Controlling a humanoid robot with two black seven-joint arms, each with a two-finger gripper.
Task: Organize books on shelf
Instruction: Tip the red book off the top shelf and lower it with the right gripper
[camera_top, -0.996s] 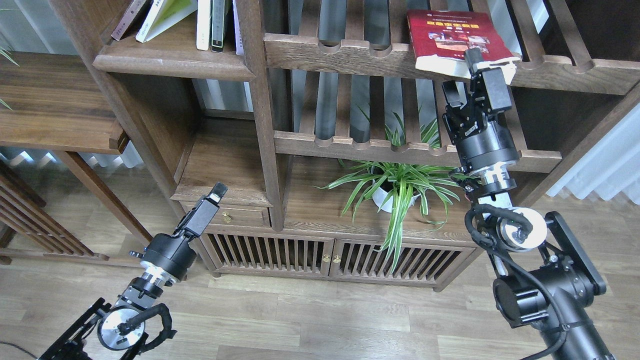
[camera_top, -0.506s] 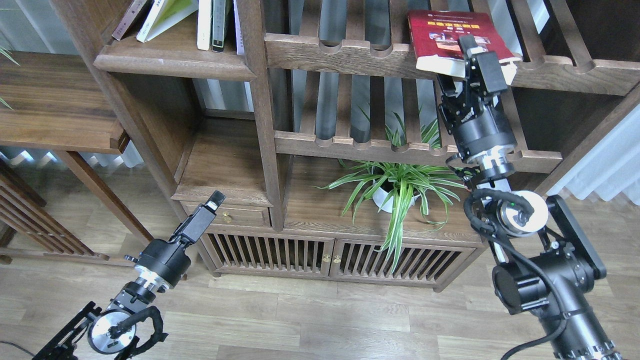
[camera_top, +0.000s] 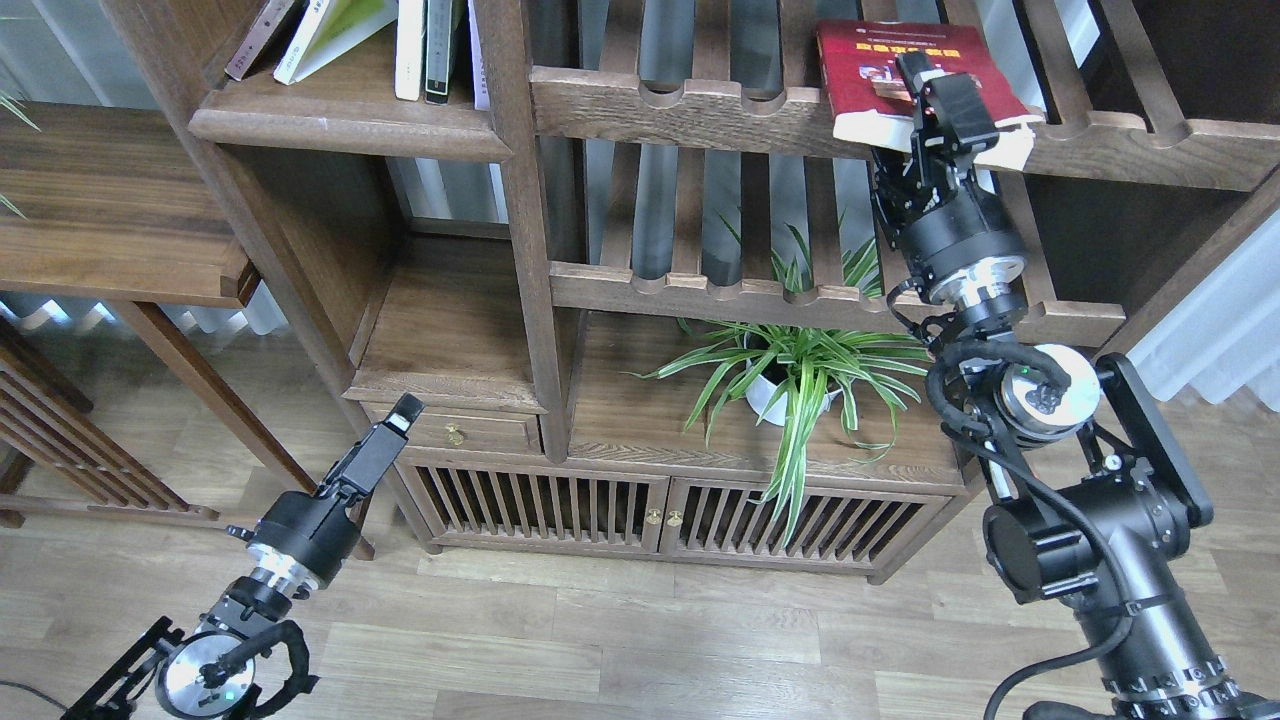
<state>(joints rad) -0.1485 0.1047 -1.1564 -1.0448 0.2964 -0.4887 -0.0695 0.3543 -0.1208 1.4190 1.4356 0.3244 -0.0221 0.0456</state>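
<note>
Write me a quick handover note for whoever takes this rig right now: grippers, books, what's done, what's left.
Right gripper: raised to the front edge of the red book, one finger over the cover; whether it has closed on the book cannot be told.
Left gripper: low by the drawer, holding nothing; open or shut not readable.
Red book lies flat on the upper slatted rack, overhanging the front.
Yellow-green book leans on the plank shelf at upper left, beside upright books.
Left: move the red book to that shelf.
</note>
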